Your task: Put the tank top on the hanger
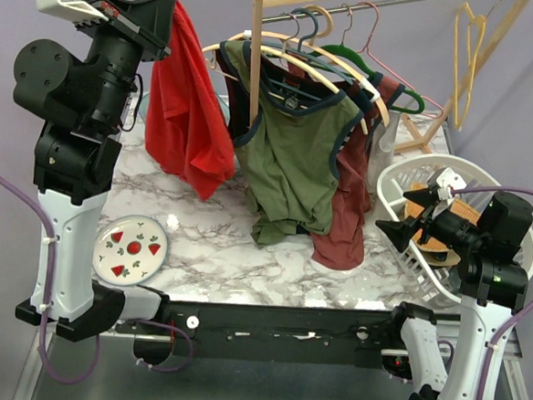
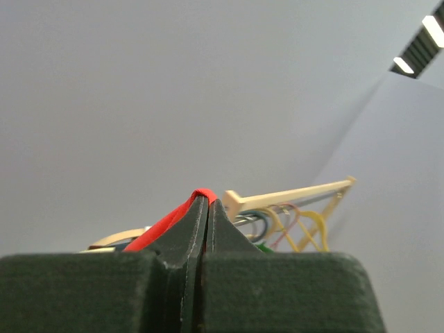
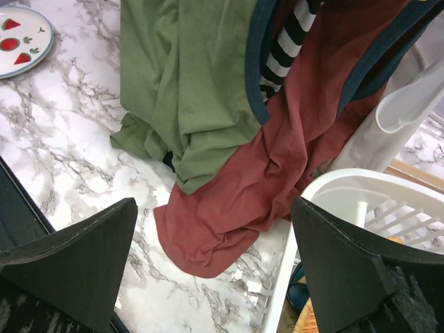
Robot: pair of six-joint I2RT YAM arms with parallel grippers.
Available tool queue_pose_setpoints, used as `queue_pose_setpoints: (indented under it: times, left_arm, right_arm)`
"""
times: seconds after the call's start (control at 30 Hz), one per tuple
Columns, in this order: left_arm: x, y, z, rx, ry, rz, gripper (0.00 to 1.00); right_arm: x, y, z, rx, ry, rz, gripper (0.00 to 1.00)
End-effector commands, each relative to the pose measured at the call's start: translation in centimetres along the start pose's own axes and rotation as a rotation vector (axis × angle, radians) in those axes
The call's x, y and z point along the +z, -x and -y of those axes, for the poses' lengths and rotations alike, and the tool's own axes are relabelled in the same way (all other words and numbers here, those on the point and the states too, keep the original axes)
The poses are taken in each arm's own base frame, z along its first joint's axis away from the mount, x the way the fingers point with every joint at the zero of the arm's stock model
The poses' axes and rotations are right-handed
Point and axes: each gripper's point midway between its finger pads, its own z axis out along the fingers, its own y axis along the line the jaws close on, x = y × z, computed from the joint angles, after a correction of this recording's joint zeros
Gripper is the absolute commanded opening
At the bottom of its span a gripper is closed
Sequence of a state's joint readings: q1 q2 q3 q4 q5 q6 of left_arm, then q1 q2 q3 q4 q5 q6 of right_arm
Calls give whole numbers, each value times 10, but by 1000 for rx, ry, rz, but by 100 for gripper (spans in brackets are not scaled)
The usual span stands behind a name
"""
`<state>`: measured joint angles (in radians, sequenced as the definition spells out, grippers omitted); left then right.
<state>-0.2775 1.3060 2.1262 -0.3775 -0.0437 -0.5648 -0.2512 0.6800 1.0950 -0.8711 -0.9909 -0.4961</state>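
Observation:
The bright red tank top [image 1: 188, 112] hangs from my left gripper [image 1: 167, 12], which is raised high at the back left and shut on its strap. In the left wrist view the red strap [image 2: 165, 223] loops over the closed tips of that gripper [image 2: 208, 201]. The mustard-yellow hanger [image 1: 470, 38] hangs empty at the far right end of the rack, well apart from the top; it also shows in the left wrist view [image 2: 316, 227]. My right gripper [image 1: 388, 230] is open and empty, high over the left rim of the basket.
A wooden rack [image 1: 255, 53] holds an olive-green top [image 1: 292, 161], a maroon garment [image 1: 346, 215], and cream, green and pink hangers. A white laundry basket [image 1: 397, 184] stands at the right. A strawberry-pattern plate [image 1: 133, 248] lies at the front left of the marble table.

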Motion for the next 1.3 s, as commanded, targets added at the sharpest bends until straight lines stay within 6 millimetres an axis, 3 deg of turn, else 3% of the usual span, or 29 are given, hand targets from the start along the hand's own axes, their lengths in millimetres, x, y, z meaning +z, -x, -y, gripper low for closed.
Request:
queue_pose_setpoints:
  times: [0.0, 0.17, 0.33, 0.5, 0.6, 0.63, 0.73, 0.77, 0.83, 0.87, 0.93, 0.97, 1.03, 1.07, 1.1, 1.17, 1.2, 1.27]
  left_arm:
    - [-21, 28, 67, -32, -266, 43, 0]
    - [-48, 42, 124, -102, -500, 39, 0]
    - [-69, 57, 156, -156, -638, 52, 0]
    - [-69, 33, 173, -212, -703, -19, 0]
    - [-54, -11, 175, -212, -684, -109, 0]
    - [-50, -40, 177, -214, -673, -167, 0]
    - [-39, -92, 173, -185, -633, -248, 0]
    - [-38, -129, 170, -179, -616, -315, 0]
    - [-37, -170, 163, -168, -588, -388, 0]
    - [-40, -212, 153, -162, -558, -463, 0]
    - [-45, -261, 141, -164, -525, -550, 0]
    - [-52, -305, 128, -154, -492, -628, 0]
    - [-61, -347, 114, -136, -454, -702, 0]
    - [-70, -376, 98, -102, -417, -754, 3]
    - [-71, -396, 86, -63, -383, -779, 25]
    - [-83, -422, 70, -2, -367, -834, 42]
    - [-84, -425, 63, 52, -372, -830, 57]
    - [-89, -424, 55, 118, -379, -831, 70]
  right_arm:
    - [-3, 10, -9, -29, 40, 24, 100]
    - [-3, 12, -14, -46, 75, 33, 100]
    - [-2, 13, -20, -62, 131, 46, 100]
    - [-1, 13, -27, -77, 187, 60, 100]
    - [0, 10, -28, -73, 197, 57, 100]
    - [1, 9, -27, -74, 194, 54, 100]
    - [1, 4, -22, -77, 168, 33, 100]
    - [1, 2, -20, -77, 152, 23, 100]
    - [0, -1, -12, -74, 106, -5, 100]
    - [-1, -3, -10, -74, 91, -15, 100]
    - [-1, -9, -8, -74, 71, -37, 100]
    - [-1, -11, -8, -74, 69, -43, 100]
    - [-1, -18, -7, -75, 68, -62, 100]
    - [-1, -22, -8, -70, 74, -71, 100]
    - [0, -26, -9, -74, 83, -78, 100]
    - [0, -35, -12, -87, 117, -105, 100]
    - [0, -37, -14, -91, 137, -109, 100]
    - [2, -45, -20, -93, 191, -121, 100]
